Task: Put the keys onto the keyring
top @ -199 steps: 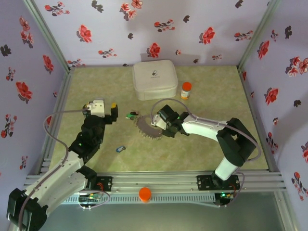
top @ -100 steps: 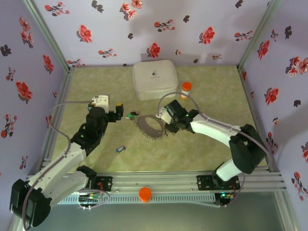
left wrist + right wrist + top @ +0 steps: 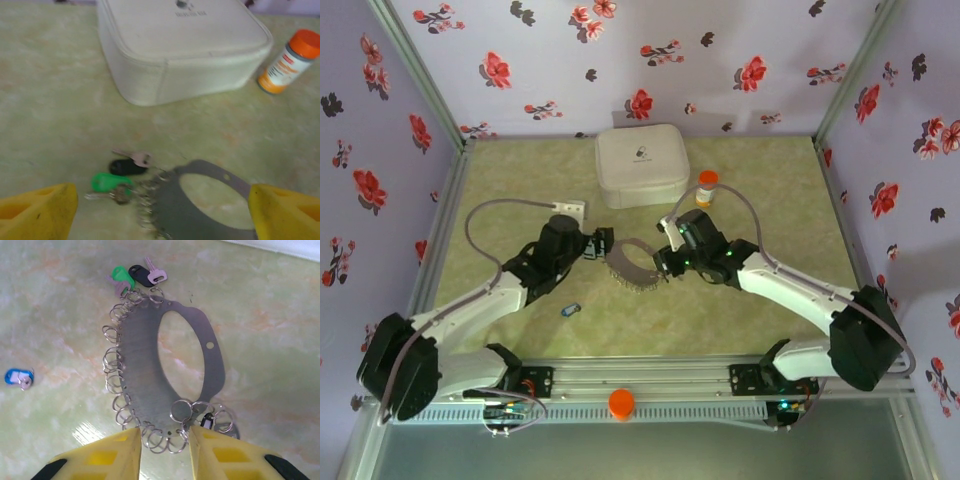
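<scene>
Mid-table, keyring [image 3: 140, 375] lying flat, keys [image 3: 135, 273] at its rim, open mat [image 3: 520, 180] around

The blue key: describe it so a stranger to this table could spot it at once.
From the white square case at the back, come forward to the grey keyring in mid-table. The blue key lies alone, further forward and left of the ring, while the green key and black key sit together at the ring's far end.
</scene>
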You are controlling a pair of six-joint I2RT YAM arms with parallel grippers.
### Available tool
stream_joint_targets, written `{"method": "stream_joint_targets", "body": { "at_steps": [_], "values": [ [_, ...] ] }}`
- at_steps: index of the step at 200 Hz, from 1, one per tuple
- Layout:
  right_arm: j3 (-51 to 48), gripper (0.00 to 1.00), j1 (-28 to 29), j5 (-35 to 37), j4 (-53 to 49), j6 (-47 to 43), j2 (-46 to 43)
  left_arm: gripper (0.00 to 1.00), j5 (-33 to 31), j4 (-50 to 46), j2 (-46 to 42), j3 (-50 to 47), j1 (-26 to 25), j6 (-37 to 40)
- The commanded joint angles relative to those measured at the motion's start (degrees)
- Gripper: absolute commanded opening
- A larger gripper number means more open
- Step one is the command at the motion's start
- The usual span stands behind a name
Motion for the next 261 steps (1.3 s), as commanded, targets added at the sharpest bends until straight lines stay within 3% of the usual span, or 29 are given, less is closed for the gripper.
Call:
{"method": "stream_joint_targets", "body": {
  "at_steps": [1, 47, 85, 153, 192, 261],
  "values": [
    [0.69, 0.28, 0.14, 2.12, -2.94, 13.10, 1.34, 0.86, 0.16, -10.15, 3.30, 4.88, -1.22, -10.77],
    [3.02, 0.23, 0.35, -1.87, -1.36, 21.31, 9.49, 0.72, 0.41, -19.85, 7.85, 7.86, -6.63, -13.68],
    [3.42, 0.21, 0.41, -0.80, -1.23, 22.06, 10.81, 0.54, 3.22, -27.78, 12.34, 11.84, -7.48, -7.80],
    [3.06, 0.21, 0.34, 2.05, -3.10, 20.58, 8.63, 0.46, 8.37, -34.42, 21.09, 19.56, -7.48, -0.10],
    [3.07, 0.21, 0.37, 1.79, -3.72, 20.18, 7.79, 0.47, 10.83, -34.18, 24.53, 21.84, -7.08, -1.54],
    [1.74, 0.21, 0.37, 1.80, -3.71, 19.93, 6.46, 0.36, 11.46, -33.70, 29.60, 24.27, -7.12, -1.14]
  ]
}}
